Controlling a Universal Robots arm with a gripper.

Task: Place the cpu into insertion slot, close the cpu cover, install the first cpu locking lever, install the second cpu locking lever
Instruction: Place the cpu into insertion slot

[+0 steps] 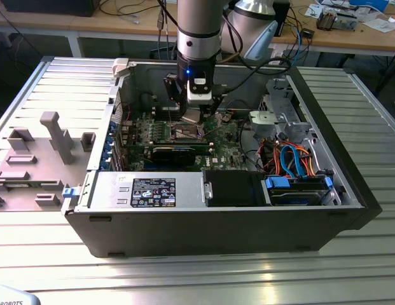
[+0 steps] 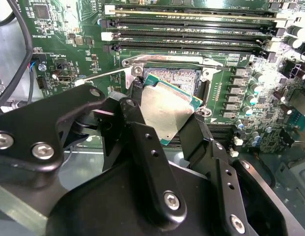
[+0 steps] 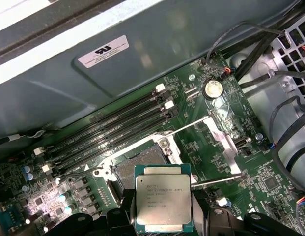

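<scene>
My gripper (image 2: 164, 117) is shut on the cpu (image 2: 167, 110), a square chip with a silver-grey top and green edge, pinched by its two sides between black fingers (image 2: 137, 128). The cpu (image 3: 163, 199) hangs tilted just above the insertion slot (image 3: 137, 169), partly overlapping it and apart from it. The slot's brownish contact field (image 2: 174, 78) lies uncovered. The cpu cover (image 3: 222, 140) stands flipped open beside the slot. Two thin wire locking levers (image 3: 189, 127) (image 3: 213, 180) are swung loose. In the exterior view the gripper (image 1: 192, 117) hovers over the slot (image 1: 184, 132) inside the open computer case.
Long black memory slots (image 2: 186, 34) run along one side of the socket. The case wall (image 3: 142, 73) rises close behind the board. Cables and a drive bay (image 1: 292, 165) fill the exterior view's right, a power supply (image 1: 152, 190) lies in front, and grey fixtures (image 1: 54, 136) stand on the table at the left.
</scene>
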